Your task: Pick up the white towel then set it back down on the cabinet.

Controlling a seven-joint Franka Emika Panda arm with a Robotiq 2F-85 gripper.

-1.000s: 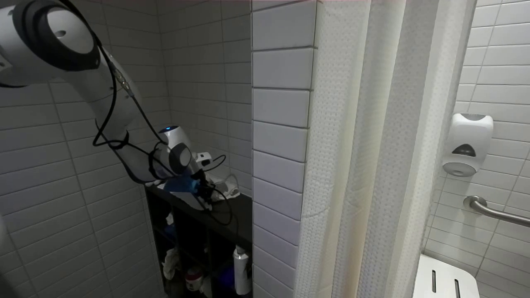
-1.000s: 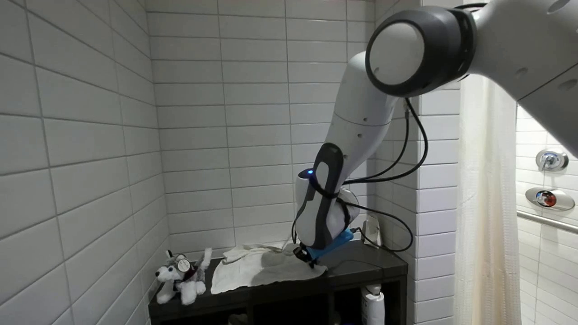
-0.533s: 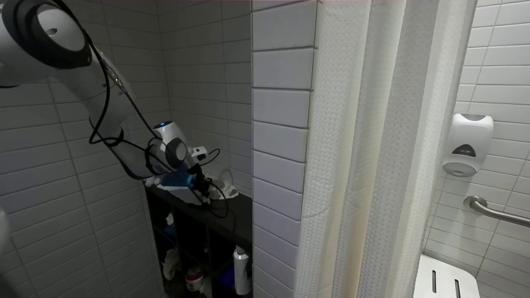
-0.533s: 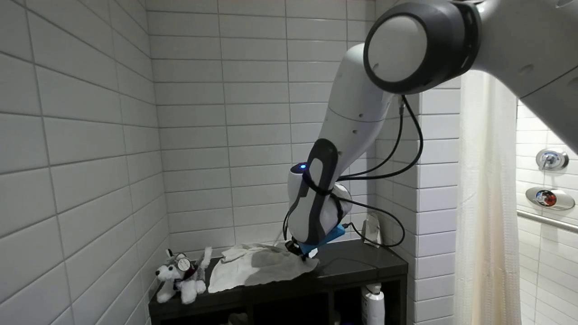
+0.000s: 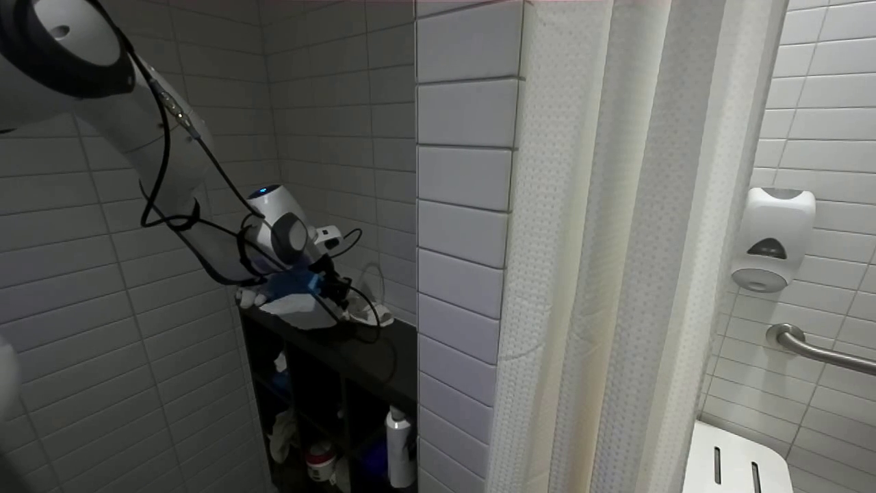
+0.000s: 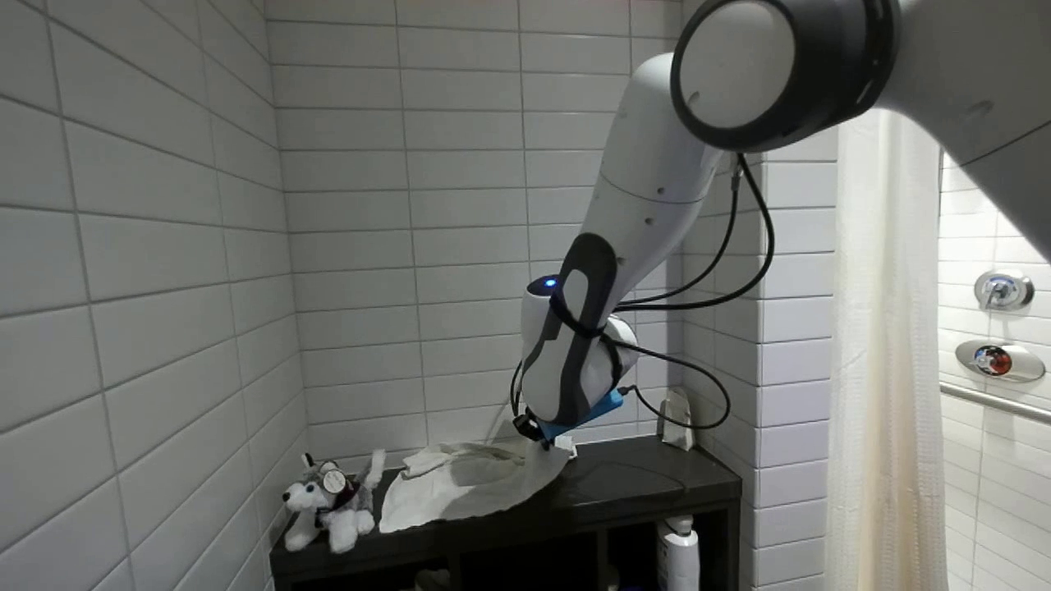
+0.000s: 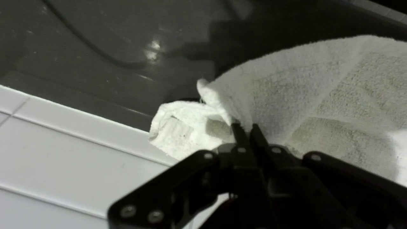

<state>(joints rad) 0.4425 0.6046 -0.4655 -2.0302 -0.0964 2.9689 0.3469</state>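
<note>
While part of the white towel (image 6: 447, 494) lies on the cabinet (image 6: 649, 476), the tool (image 7: 245, 128) pinches 1 raised edge.

- White-tiled walls (image 5: 335, 171) meet in a dim corner
- A pale curtain (image 5: 616, 274) hangs in folds — brighter tiles (image 5: 842, 161) beyond it
- A metal rail (image 5: 831, 355) crosses those tiles, near a white slotted panel (image 5: 738, 465)
</note>
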